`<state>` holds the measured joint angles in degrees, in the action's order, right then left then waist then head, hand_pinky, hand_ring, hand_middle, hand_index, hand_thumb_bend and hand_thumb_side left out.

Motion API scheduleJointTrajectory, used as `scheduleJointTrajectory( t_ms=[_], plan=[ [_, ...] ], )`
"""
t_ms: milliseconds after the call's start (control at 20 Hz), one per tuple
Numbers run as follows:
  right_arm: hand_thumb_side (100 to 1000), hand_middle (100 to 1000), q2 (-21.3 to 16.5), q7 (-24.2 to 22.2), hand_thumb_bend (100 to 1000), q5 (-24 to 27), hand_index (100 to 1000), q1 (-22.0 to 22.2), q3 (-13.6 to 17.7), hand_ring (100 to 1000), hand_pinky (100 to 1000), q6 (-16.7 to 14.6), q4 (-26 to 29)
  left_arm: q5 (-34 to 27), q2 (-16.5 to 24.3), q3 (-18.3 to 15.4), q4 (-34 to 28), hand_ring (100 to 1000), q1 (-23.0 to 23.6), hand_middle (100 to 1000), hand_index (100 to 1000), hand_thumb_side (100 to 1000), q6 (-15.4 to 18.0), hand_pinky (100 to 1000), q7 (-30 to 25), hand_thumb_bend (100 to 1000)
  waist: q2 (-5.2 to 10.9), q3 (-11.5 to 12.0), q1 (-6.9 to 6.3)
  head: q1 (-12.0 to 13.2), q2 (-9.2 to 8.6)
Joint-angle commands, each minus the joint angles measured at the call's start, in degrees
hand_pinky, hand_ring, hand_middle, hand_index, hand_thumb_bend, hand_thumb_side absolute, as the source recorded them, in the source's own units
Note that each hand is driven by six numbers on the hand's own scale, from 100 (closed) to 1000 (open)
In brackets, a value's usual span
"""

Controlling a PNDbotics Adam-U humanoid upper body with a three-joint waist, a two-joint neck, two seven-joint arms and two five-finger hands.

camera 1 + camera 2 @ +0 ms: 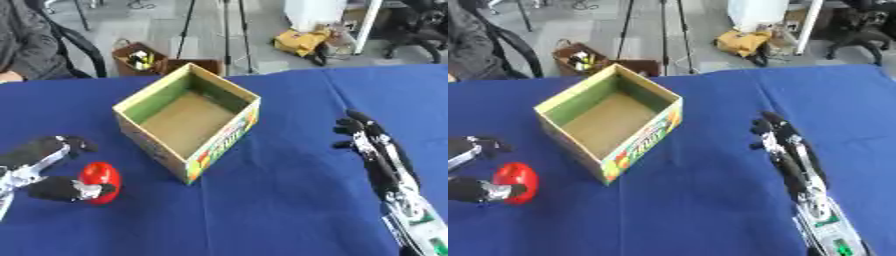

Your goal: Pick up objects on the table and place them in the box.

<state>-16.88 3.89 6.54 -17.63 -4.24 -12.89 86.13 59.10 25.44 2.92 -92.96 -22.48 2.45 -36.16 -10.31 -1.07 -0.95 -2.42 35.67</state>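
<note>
We note a bench [289, 200] covered in blue cloth, with an open cardboard box [187, 120] standing near its middle, its interior bare. A red apple [100, 181] sits on the cloth to the box's left, close to the near edge. The left hand [48, 167] brackets this red object: its thumb lies against the object's front, and its fingers [61, 145] arch above and behind it. We cannot confirm whether those fingers touch it; the hand is still open around it, not holding it. The right hand [372, 142] rests well apart on the right side, fingers relaxed and slightly spread, pointing away, holding nothing.
</note>
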Motion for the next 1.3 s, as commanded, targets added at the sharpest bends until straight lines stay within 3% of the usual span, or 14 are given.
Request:
scheduleJointTrajectory(
  t_ms=[50, 450, 850, 1100, 1150, 1200, 1300],
  plan=[
    [672, 742, -0.8, 0.2, 122, -0.1, 898, -0.5, 0.3, 777, 617, -0.1, 1.2, 4.3, -0.1, -0.2, -0.7, 752, -0.8, 769, 862, 702, 1.7, 759, 0.4, 644, 0.69, 0.0, 0.03, 0.0, -0.46],
    [673, 740, -0.8, 0.2, 120, -0.1, 898, -0.5, 0.3, 777, 617, -0.1, 1.2, 4.2, -0.4, -0.3, -0.1, 712, -0.7, 747, 853, 698, 1.4, 729, 1.1, 598, 0.7, 0.0, 0.03, 0.0, -0.5],
    [673, 741, -0.8, 0.1, 120, -0.1, 898, -0.5, 0.3, 777, 617, -0.1, 1.2, 2.4, -1.1, -0.2, 1.6, 626, -0.4, 708, 840, 668, 0.6, 629, 1.3, 502, 0.63, 0.0, 0.12, 0.0, -0.54],
    [673, 741, -0.7, 0.1, 120, -0.1, 898, -0.5, 0.3, 777, 617, 0.0, 1.2, 1.9, -1.3, -0.1, 2.0, 626, -0.4, 708, 840, 668, 0.4, 629, 1.6, 502, 0.61, 0.0, 0.13, 0.0, -0.53],
    [674, 741, -0.8, 0.1, 118, -0.1, 898, -0.6, 0.2, 777, 617, -0.1, 1.2, 1.8, -1.4, -0.1, 2.2, 574, -0.3, 667, 829, 619, 0.3, 489, 1.6, 412, 0.58, 0.0, 0.18, 0.1, -0.57],
    [674, 741, -0.8, 0.1, 117, -0.1, 898, -0.6, 0.2, 777, 617, -0.1, 1.2, 1.6, -1.6, 0.0, 2.5, 535, -0.2, 651, 826, 591, 0.2, 413, 1.5, 378, 0.55, 0.0, 0.23, 0.1, -0.61],
    [674, 741, -0.8, 0.1, 117, -0.1, 898, -0.6, 0.2, 777, 617, 0.0, 1.2, 1.1, -1.8, -0.1, 3.1, 487, -0.2, 631, 821, 512, 0.0, 326, 1.4, 285, 0.53, 0.0, 0.28, 0.1, -0.64]
  ],
)
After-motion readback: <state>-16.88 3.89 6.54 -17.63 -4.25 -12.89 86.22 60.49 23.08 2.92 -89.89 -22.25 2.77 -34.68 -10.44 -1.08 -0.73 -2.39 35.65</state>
